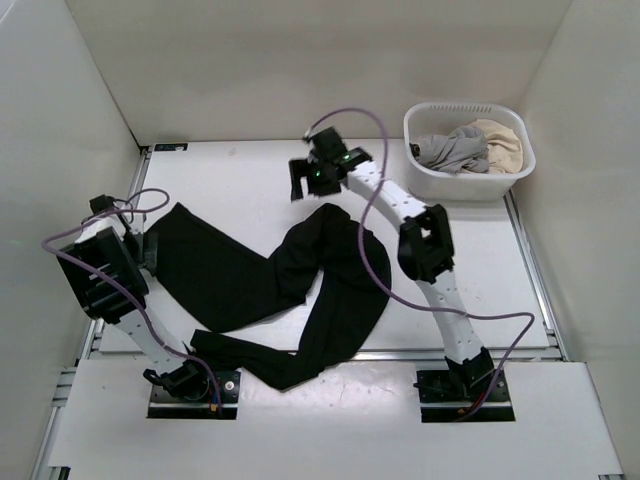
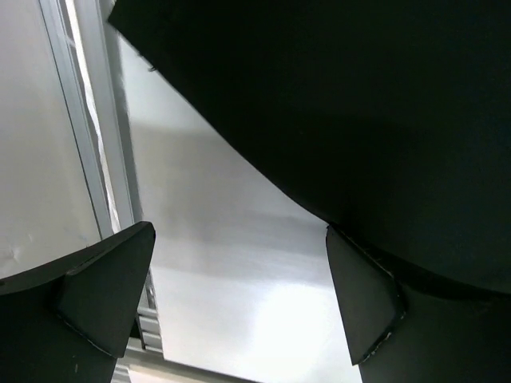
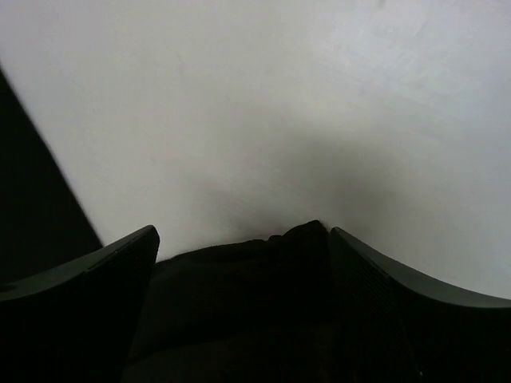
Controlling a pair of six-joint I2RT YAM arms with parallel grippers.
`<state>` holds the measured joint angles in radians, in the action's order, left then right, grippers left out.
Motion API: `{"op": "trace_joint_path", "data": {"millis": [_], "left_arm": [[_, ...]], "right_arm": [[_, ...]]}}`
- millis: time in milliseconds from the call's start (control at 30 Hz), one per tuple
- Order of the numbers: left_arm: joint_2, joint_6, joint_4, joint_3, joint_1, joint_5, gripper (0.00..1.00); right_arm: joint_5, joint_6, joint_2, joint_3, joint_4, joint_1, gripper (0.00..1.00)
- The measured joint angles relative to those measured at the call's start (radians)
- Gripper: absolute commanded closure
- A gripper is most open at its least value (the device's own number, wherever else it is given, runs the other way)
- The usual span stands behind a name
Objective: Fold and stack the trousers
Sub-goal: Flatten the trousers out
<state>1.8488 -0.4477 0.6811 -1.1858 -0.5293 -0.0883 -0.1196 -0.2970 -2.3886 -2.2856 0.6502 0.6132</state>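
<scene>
The black trousers (image 1: 250, 280) lie crumpled on the white table (image 1: 240, 175), their legs bent into a rough V with one end near the front edge. My left gripper (image 1: 150, 248) is open at their left end; in the left wrist view (image 2: 238, 231) bare table shows between the fingers and the cloth (image 2: 359, 104) lies along the right finger (image 2: 363, 295). My right gripper (image 1: 300, 185) is open just above the upper fold of the trousers. In the right wrist view (image 3: 243, 231) a bump of black cloth (image 3: 239, 303) sits low between the fingers.
A white laundry basket (image 1: 505, 185) holding grey and beige clothes stands at the back right. White walls close in the table on three sides. A metal rail (image 2: 84, 136) runs along the table's left edge.
</scene>
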Motion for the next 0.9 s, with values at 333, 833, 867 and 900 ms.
{"op": "trace_joint_path", "data": {"millis": [333, 833, 867, 900], "left_arm": [[0.055, -0.003, 0.017, -0.058, -0.003, 0.149, 0.86], [-0.029, -0.041, 0.091, 0.014, 0.003, 0.194, 0.86], [-0.042, -0.045, 0.106, 0.018, 0.006, 0.193, 0.86], [-0.056, -0.050, 0.121, 0.020, 0.011, 0.193, 0.86]], "right_arm": [[-0.080, -0.041, -0.019, 0.197, 0.092, 0.027, 0.80], [0.024, -0.057, 0.705, 0.692, 0.126, -0.213, 1.00], [0.055, -0.053, 0.777, 0.721, 0.129, -0.237, 1.00], [0.082, -0.050, 0.842, 0.755, 0.126, -0.251, 1.00]]}}
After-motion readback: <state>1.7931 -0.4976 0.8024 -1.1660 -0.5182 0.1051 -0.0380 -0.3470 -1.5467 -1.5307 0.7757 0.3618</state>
